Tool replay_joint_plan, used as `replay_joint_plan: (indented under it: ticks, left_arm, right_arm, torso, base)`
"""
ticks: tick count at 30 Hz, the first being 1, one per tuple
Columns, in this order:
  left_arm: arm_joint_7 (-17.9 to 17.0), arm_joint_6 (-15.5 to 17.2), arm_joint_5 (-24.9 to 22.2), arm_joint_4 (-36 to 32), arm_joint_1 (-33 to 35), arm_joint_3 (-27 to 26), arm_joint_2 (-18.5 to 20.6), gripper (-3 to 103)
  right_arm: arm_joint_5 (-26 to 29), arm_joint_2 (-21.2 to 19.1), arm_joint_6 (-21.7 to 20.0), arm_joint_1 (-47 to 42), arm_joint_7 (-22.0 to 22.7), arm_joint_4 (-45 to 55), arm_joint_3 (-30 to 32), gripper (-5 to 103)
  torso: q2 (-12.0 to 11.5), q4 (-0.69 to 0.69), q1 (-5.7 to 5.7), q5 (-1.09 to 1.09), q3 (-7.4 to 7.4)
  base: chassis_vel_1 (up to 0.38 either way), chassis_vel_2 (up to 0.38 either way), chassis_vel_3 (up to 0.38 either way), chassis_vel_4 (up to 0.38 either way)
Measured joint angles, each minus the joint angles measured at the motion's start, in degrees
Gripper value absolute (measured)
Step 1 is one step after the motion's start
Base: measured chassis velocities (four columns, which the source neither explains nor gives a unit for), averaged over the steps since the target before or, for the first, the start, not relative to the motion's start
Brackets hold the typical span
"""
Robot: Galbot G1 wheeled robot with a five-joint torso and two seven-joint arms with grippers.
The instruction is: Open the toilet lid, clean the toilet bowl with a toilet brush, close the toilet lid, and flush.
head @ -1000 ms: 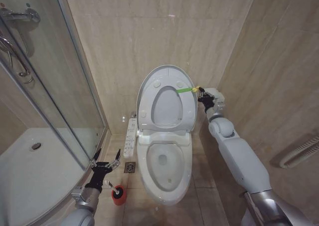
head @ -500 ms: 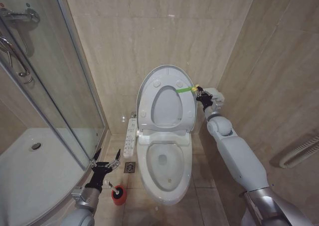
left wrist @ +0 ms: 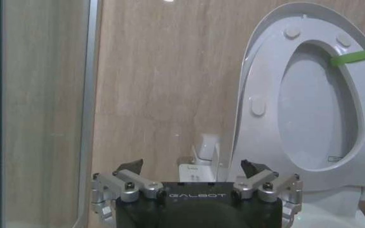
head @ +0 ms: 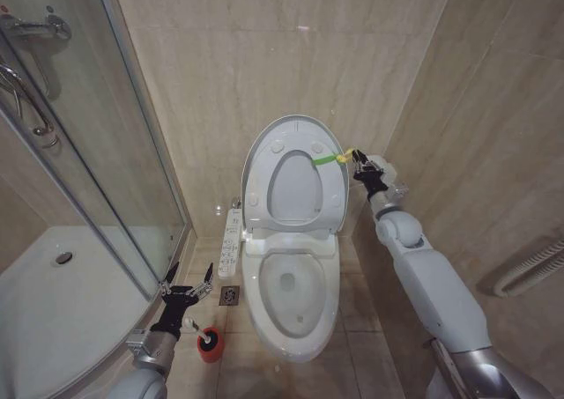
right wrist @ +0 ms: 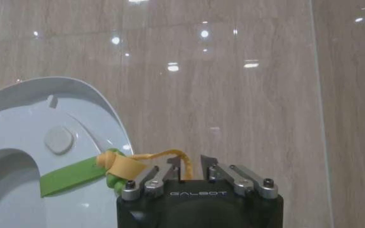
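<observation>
Currently, lid (head: 295, 174): standing upright against the wall, seat raised with it, yellow-green strap (head: 330, 158) at its right edge.
Right gripper (head: 359, 162): holding up beside lid's right edge, jaws starting to open around the yellow strap end.
Left gripper (head: 186, 286): hovering low near floor, left of bowl (head: 291, 298), jaws spread apart, gripping nothing.
Brush (head: 204, 333): sitting in red holder (head: 209, 345) on floor, just beside left gripper.
</observation>
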Motion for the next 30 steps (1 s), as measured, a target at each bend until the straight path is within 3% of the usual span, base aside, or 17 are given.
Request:
replay_joint_plan:
  ticks: [4, 5, 12, 13, 20, 21, 30]
  left_arm:
    - [0.0, 0.0, 0.0, 0.0, 0.0, 0.0, 0.0, 100]
    - [0.0, 0.0, 0.0, 0.0, 0.0, 0.0, 0.0, 100]
    - [0.0, 0.0, 0.0, 0.0, 0.0, 0.0, 0.0, 100]
    - [0.0, 0.0, 0.0, 0.0, 0.0, 0.0, 0.0, 100]
    - [0.0, 0.0, 0.0, 0.0, 0.0, 0.0, 0.0, 100]
    - [0.0, 0.0, 0.0, 0.0, 0.0, 0.0, 0.0, 100]
    - [0.0, 0.0, 0.0, 0.0, 0.0, 0.0, 0.0, 100]
  right_arm:
    - [0.3, -0.4, 0.4, -0.9, -0.3, 0.9, 0.6, 17]
    - [0.4, -0.5, 0.4, -1.1, -0.3, 1.2, 0.8, 44]
    - [0.8, -1.3, 0.4, -3.8, -0.2, 4.3, 2.4, 44]
    - [0.8, -1.5, 0.3, -4.4, -0.2, 4.8, 2.6, 71]
    - [1.2, -2.5, 0.2, -8.6, -0.1, 8.4, 4.3, 71]
    - [1.4, -2.6, 0.2, -9.5, -0.1, 9.2, 4.7, 97]
    - [2.3, -3.4, 0.6, -15.9, 0.6, 14.9, 6.9, 100]
  torso:
    - [0.0, 0.01, 0.0, -0.01, 0.0]
    - [0.0, 0.01, 0.0, -0.01, 0.0]
    - [0.0, 0.0, 0.0, -0.01, 0.0]
    - [0.0, 0.01, 0.0, -0.01, 0.0]
    - [0.0, 0.01, 0.0, -0.01, 0.0]
    - [0.0, 0.0, 0.0, -0.01, 0.0]
    - [0.0, 0.01, 0.0, -0.01, 0.0]
  base:
    - [0.0, 0.0, 0.0, 0.0]
    - [0.0, 0.0, 0.0, 0.0]
    - [0.0, 0.0, 0.0, 0.0]
    - [0.0, 0.0, 0.0, 0.0]
    - [0.0, 0.0, 0.0, 0.0]
    - [0.0, 0.0, 0.0, 0.0]
    - [0.0, 0.0, 0.0, 0.0]
